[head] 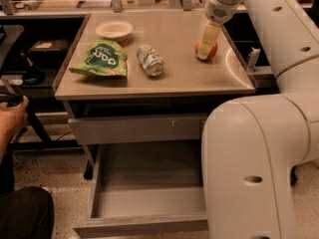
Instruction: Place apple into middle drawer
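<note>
The apple (214, 51), small and red-orange, sits on the tan counter (179, 73) near its right edge. My gripper (206, 53) hangs down from the white arm (259, 133) directly at the apple, with its pale yellow part covering the apple's middle. The apple rests on the counter. The middle drawer (149, 176) is pulled out wide below the counter, with a bare flat grey tray and a plain front toward me. The arm's large white body hides the drawer's right side.
A silver-green drink can (150, 60) lies on its side mid-counter. A green chip bag (101, 59) and a white bowl (114, 30) are at the left. A shut grey drawer front with scratches (134, 129) is above the open drawer. A person's hand (11, 117) is at the left edge.
</note>
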Available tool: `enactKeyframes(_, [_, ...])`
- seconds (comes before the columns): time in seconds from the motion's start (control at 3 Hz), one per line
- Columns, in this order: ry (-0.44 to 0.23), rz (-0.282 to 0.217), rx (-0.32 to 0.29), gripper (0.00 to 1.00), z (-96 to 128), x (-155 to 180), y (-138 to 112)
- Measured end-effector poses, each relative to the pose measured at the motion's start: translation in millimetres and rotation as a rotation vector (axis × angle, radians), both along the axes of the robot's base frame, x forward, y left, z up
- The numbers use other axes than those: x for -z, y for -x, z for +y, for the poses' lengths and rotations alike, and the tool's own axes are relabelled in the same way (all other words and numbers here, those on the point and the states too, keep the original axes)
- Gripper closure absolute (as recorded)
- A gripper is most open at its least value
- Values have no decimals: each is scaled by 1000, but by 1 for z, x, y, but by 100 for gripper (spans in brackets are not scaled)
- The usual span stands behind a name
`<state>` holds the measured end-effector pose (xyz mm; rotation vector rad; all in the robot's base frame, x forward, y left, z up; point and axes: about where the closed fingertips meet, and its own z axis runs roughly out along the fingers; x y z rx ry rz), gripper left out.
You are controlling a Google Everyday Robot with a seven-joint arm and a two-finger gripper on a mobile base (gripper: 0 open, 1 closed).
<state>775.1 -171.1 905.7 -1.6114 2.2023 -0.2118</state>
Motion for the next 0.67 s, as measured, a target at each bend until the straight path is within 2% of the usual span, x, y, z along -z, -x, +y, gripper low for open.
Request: enactKeyframes(0.67, [-9, -1, -6, 0, 0, 20, -20])
